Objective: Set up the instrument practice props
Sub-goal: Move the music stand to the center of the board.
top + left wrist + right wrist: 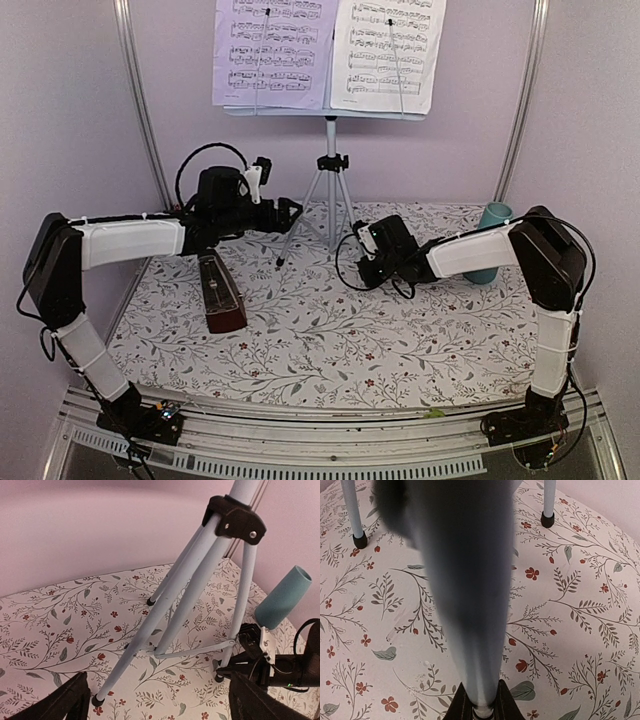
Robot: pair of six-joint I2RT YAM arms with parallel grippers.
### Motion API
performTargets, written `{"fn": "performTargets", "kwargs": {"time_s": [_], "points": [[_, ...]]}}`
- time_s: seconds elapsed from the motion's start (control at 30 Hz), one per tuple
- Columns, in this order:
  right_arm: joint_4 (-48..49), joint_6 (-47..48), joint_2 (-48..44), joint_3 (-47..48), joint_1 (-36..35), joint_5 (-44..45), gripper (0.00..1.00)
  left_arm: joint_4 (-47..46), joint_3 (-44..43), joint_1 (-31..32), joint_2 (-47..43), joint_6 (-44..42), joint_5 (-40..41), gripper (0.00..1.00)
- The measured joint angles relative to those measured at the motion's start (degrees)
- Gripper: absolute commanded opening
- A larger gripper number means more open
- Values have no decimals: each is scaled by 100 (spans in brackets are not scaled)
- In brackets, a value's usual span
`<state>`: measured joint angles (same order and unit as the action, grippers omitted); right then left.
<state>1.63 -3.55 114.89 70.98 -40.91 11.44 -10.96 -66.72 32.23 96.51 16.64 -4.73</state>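
The right gripper point(479, 707) clamps a leg point(470, 605) of the stand point(331, 150); the left gripper point(292, 212), spread wide and empty, faces the stand from the left.

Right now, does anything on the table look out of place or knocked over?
Nothing stands out. The music stand is upright with both sheet-music pages on it, and the metronome stands on its base. The right gripper is clamped on one tripod leg.
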Motion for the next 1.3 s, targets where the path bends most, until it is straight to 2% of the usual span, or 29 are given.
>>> {"fn": "performTargets", "kwargs": {"time_s": [0.1,0.43,0.7,0.83,1.1,1.3], "points": [[2,0,0,0,2,-17,17,33,2,-24,-44,-9,0,97],[-11,-11,-44,0,76,22,59,81,319,-149,-750,11,-17,98],[24,-35,-490,-55,83,-20,91,160,699,-192,-1303,127,-11,99],[131,-31,-868,-356,74,-31,100,267,970,-199,-1729,260,52,100],[317,-35,-1517,-1099,-173,192,99,603,1705,-245,-3141,570,422,99],[597,-66,-2306,-1722,-544,487,99,1038,2173,-562,-4157,772,780,100]]}}
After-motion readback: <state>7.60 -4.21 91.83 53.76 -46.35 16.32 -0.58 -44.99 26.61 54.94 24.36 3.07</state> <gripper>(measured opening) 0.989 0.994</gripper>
